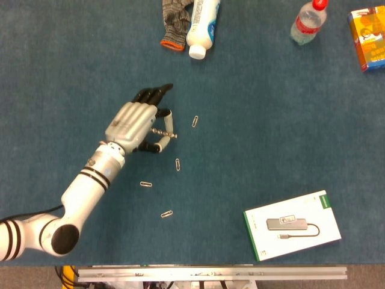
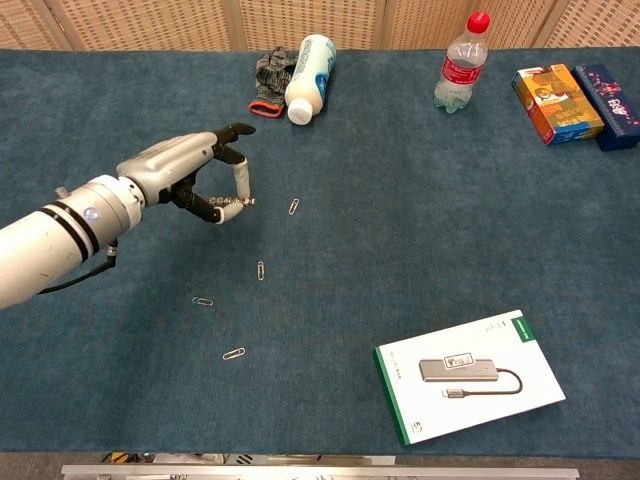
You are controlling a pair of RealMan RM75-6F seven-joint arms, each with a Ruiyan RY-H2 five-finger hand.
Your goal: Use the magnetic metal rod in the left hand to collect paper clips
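Note:
My left hand [image 1: 137, 120] [image 2: 190, 170] hovers over the blue table at left of centre, pinching a short metal rod [image 1: 163, 132] [image 2: 238, 203] whose tip points right. Paper clips lie on the cloth: one [image 1: 195, 121] [image 2: 294, 206] just right of the rod tip, one [image 1: 177, 164] [image 2: 260, 270] below it, one [image 1: 145, 184] [image 2: 203, 301] further down-left, and one [image 1: 166, 214] [image 2: 234, 353] nearest the front edge. The rod's tip stands apart from all of them. My right hand is in neither view.
A white bottle [image 1: 203, 24] [image 2: 307, 66] and a grey glove [image 1: 176, 19] [image 2: 268, 76] lie at the back. A water bottle [image 1: 308, 21] [image 2: 460, 62] and boxes [image 1: 368, 37] [image 2: 552, 103] stand back right. A white-and-green box [image 1: 292, 224] [image 2: 468, 376] lies front right.

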